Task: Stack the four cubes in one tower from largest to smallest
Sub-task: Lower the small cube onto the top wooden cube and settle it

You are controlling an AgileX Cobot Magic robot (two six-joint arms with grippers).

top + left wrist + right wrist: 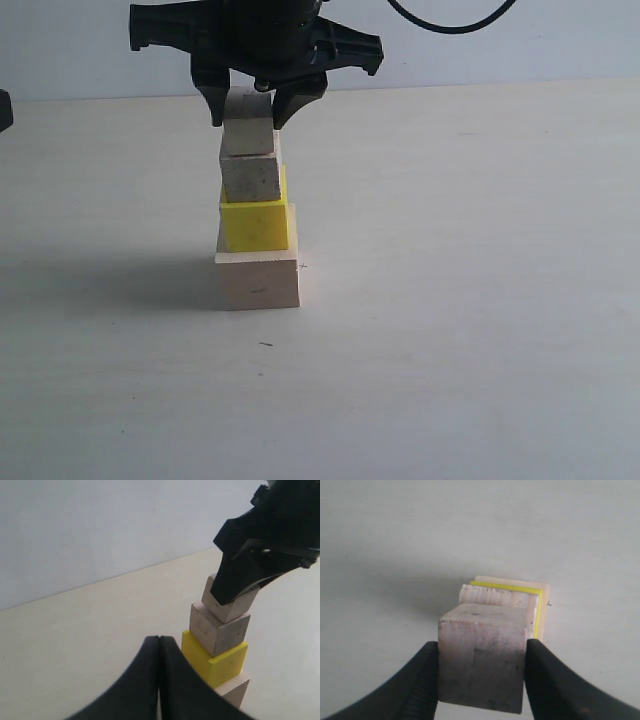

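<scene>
A tower stands on the table. The large pale wooden cube is at the bottom, the yellow cube sits on it, and a small wooden cube sits on the yellow one. The smallest cube, marked pinkish-grey, rests on top, slightly turned. My right gripper comes down from above and is shut on this top cube, one finger against each side. My left gripper is shut and empty, hovering off to one side of the tower, higher than my right gripper.
The pale table spreads out on all sides of the tower, with a plain wall behind it. A dark bit of equipment shows at the far left edge.
</scene>
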